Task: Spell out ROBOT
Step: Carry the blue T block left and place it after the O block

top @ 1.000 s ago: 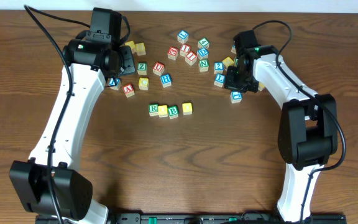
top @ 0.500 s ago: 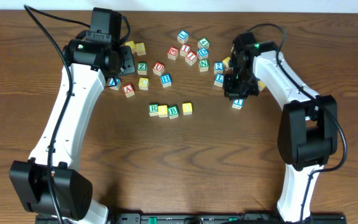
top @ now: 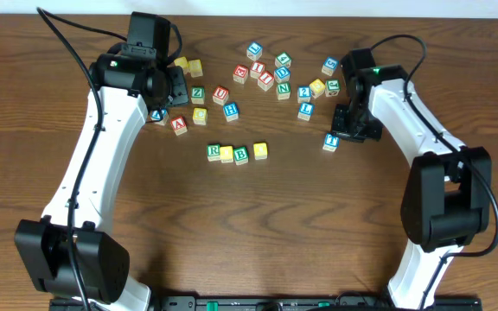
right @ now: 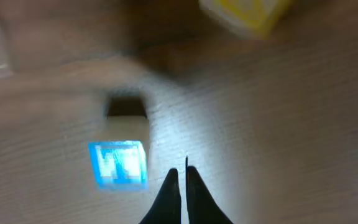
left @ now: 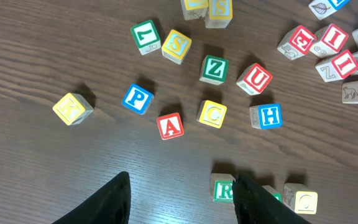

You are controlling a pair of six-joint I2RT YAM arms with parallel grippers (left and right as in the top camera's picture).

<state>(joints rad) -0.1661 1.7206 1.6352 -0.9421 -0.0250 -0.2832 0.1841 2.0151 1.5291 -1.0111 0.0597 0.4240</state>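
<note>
Fingers [right: 170, 196] on right arm [top: 402, 108] sit closed, empty, beside blue-lettered block [right: 118, 163].

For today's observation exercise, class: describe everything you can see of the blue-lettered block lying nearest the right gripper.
The block is a small cube, pale wood by its look, with a blue-printed top face; the letter is too blurred to read. It lies flat on the brown table, apart from the other blocks, with nothing on it. The right gripper, shut and empty, is just beside it without touching.
</note>
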